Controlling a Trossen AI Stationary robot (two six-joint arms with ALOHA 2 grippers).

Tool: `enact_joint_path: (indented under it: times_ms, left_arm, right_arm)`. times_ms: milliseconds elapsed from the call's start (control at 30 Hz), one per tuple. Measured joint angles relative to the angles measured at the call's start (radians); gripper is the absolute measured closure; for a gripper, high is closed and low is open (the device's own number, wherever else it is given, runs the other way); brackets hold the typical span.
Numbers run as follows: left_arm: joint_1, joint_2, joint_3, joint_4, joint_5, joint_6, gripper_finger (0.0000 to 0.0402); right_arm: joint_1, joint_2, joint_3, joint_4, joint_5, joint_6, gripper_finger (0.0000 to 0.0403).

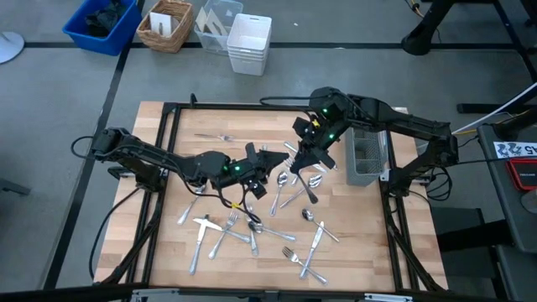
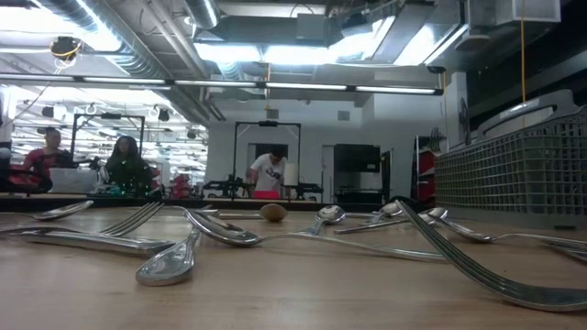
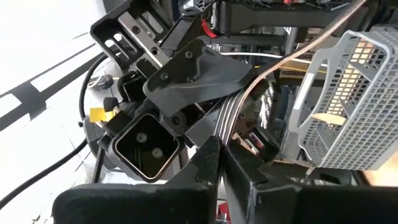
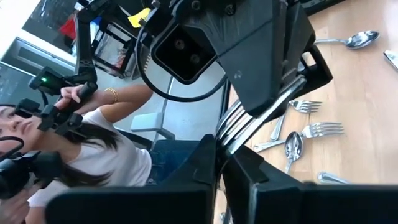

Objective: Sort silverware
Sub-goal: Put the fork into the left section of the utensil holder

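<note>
Above the table's middle, the left gripper and right gripper both pinch one fork, seemingly a handover toward the caddy at right, other silverware scattered nearer.

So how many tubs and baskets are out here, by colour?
Blue plastic bin: 1
Brown woven basket: 1
Clear plastic tub: 1
White plastic tub: 1
Grey mesh cutlery caddy: 1
Total: 5
</note>
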Motion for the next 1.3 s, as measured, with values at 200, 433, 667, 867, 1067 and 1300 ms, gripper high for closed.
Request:
enact_joint_path:
  times_ms: [200,433,667,867,1067,1300]
  left_arm:
    - [0.005,0.0,0.0,-0.001,0.002,-0.002,0.0396]
    - [0.006,0.0,0.0,-0.005,0.0,-0.014,0.0385]
    - [0.009,0.0,0.0,-0.005,-0.001,-0.051,0.0364]
    - [0.012,0.002,0.0,-0.005,-0.04,-0.168,0.0327]
    - [0.011,0.003,-0.001,-0.011,-0.162,-0.295,0.0279]
    - [0.01,0.003,-0.001,-0.008,-0.38,-0.485,0.0264]
  right_arm:
    - [0.0,0.0,0.0,-0.003,0.004,-0.019,0.0394]
    - [0.0,-0.001,0.0,-0.017,0.041,-0.031,0.0397]
    - [0.0,-0.001,0.001,-0.022,0.065,-0.037,0.0398]
    - [-0.001,-0.001,0.002,-0.021,0.108,-0.037,0.0398]
    - [-0.001,-0.001,0.003,-0.077,0.195,-0.064,0.0399]
    - [-0.024,-0.009,0.002,-0.154,0.266,-0.101,0.0399]
